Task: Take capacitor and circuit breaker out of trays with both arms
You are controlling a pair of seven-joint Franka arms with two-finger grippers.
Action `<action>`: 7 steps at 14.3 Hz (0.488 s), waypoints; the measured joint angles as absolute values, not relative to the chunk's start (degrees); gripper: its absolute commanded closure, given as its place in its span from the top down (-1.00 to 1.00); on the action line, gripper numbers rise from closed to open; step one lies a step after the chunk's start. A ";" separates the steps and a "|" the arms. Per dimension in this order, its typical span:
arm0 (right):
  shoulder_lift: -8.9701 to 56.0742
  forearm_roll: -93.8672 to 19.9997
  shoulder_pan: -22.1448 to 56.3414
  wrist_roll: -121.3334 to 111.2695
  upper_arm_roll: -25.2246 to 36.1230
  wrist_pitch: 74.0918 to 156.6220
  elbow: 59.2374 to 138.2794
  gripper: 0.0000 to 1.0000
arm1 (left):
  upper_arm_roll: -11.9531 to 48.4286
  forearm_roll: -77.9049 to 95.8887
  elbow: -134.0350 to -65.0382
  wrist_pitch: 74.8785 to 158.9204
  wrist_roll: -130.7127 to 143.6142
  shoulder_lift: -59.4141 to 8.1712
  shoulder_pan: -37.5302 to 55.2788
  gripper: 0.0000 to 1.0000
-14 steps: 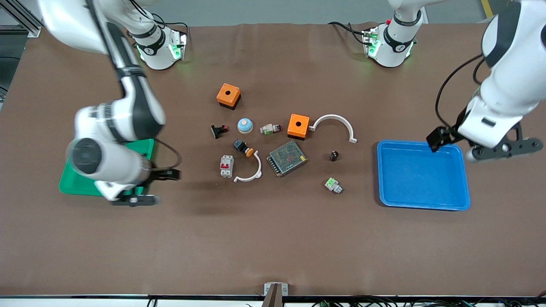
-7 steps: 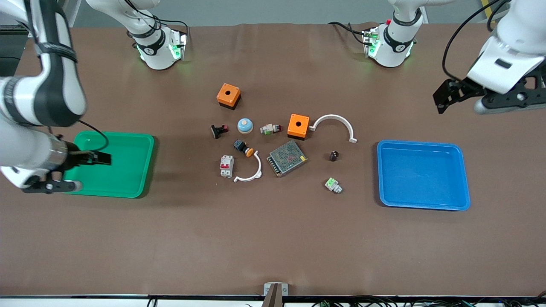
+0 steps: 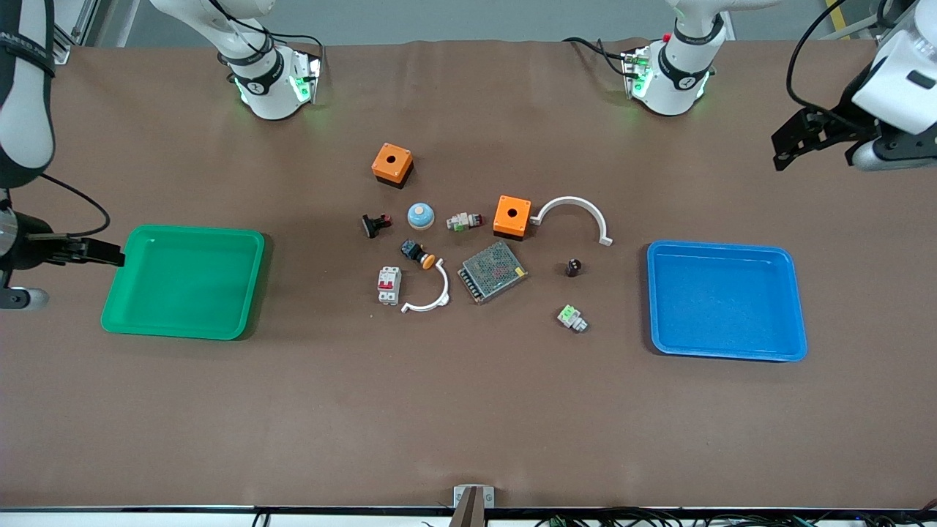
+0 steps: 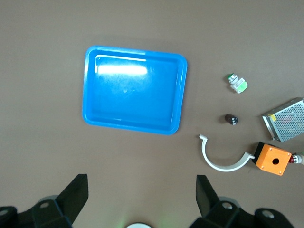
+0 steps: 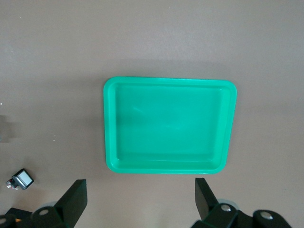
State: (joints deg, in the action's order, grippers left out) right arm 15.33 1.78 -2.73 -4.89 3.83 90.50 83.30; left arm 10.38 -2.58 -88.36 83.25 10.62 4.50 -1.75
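Green tray [image 3: 183, 282]: at the right arm's end of the table, holding nothing.
Blue tray [image 3: 726, 300]: at the left arm's end, holding nothing.
Right gripper [image 5: 140, 202]: fingers spread, grasping nothing, up beside the green tray.
Left gripper [image 4: 141, 199]: fingers spread, grasping nothing, up near the blue tray.
Breaker [image 3: 389, 285]: on the table, just beside a white curved clip [image 3: 428, 293].
Capacitor [image 3: 574, 267]: on the table, between the metal-mesh power supply [image 3: 493, 271] and the blue tray.

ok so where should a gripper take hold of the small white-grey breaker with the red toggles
Probably across the two long sides of the small white-grey breaker with red toggles, coming straight down. It lies flat with its face up, long axis pointing toward the front camera. The white curved clip sits close beside it, so keep that finger tight in.
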 measured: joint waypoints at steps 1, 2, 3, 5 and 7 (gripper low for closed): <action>15.33 1.79 -2.73 -4.89 3.63 90.41 83.01 1.00 | 10.37 -2.57 -88.40 82.64 10.03 5.01 -2.10 1.00; 15.36 1.78 -2.73 -4.89 3.50 90.42 82.99 1.00 | 10.37 -2.57 -88.47 82.40 8.74 5.35 -2.47 1.00; 15.44 1.73 -2.72 -4.87 3.35 90.40 82.99 1.00 | 10.37 -2.57 -88.56 82.39 7.44 5.51 -2.85 1.00; 15.52 1.63 -2.56 -4.86 2.83 89.59 83.02 1.00 | 10.35 -2.57 -88.67 82.39 5.79 5.51 -3.32 1.00; 15.47 1.54 -2.01 -4.86 2.42 88.28 83.02 1.00 | 10.31 -2.57 -88.71 82.39 4.37 5.51 -3.51 1.00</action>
